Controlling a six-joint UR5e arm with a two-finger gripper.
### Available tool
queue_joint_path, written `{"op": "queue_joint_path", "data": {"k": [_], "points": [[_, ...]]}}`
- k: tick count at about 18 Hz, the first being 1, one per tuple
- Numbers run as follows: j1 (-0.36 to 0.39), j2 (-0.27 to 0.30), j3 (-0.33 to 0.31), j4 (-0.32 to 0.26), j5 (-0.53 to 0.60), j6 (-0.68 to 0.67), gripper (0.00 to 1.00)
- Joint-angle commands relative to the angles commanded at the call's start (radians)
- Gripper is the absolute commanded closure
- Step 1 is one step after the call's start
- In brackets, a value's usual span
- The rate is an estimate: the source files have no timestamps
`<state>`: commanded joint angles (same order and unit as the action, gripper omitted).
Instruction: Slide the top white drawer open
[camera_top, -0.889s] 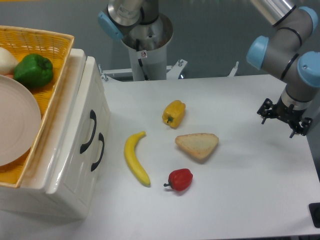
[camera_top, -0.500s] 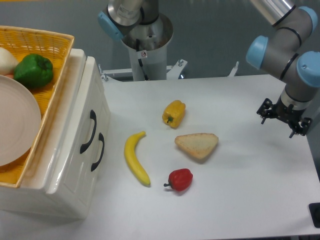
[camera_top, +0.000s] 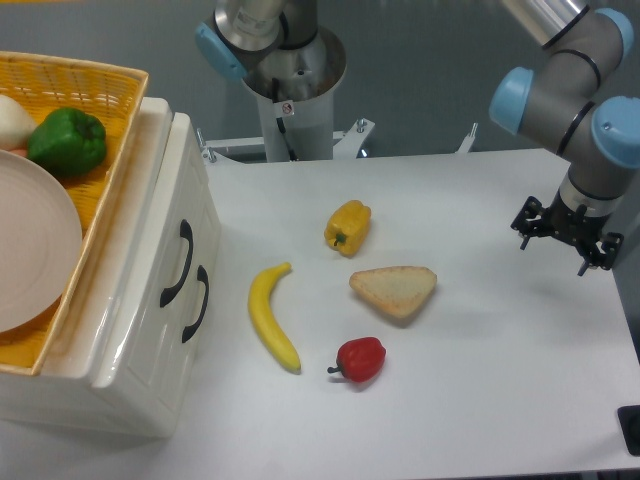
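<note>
The white cabinet (camera_top: 130, 330) stands at the left edge of the worktop (camera_top: 480, 380), nearest the camera. Its front carries two black curved handles. The top white drawer (camera_top: 172, 240) bears the upper handle (camera_top: 180, 262) and sits flush with the cabinet front, closed; the lower drawer (camera_top: 190, 330) with its own handle (camera_top: 198, 302) lies just below it. A yellow wicker basket (camera_top: 95, 150) rests on the cabinet top and holds a pale plate (camera_top: 30, 250) and a green pepper (camera_top: 66, 140).

On the worktop, a red pepper (camera_top: 361, 359) lies nearest, then a banana (camera_top: 272, 318) and a piece of bread (camera_top: 394, 290), then a yellow pepper (camera_top: 347, 227).

The gripper (camera_top: 562, 243) hangs over the far right side of the worktop, well apart from the cabinet. Its jaws stand apart and hold nothing.
</note>
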<state>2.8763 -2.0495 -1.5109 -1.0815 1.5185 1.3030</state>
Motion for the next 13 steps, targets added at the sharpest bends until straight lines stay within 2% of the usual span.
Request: {"op": "queue_joint_path", "data": {"k": [3, 6, 10, 13], "points": [[-0.038, 0.078, -0.02, -0.017, 0.08, -0.093, 0.0], [-0.072, 0.135, -0.028, -0.107, 0.083, -0.145, 0.0], [-0.12, 0.184, -0.028, -0.184, 0.08, -0.306, 0.0], [-0.164, 0.228, -0.026, -0.267, 0.068, -0.384, 0.0]]}}
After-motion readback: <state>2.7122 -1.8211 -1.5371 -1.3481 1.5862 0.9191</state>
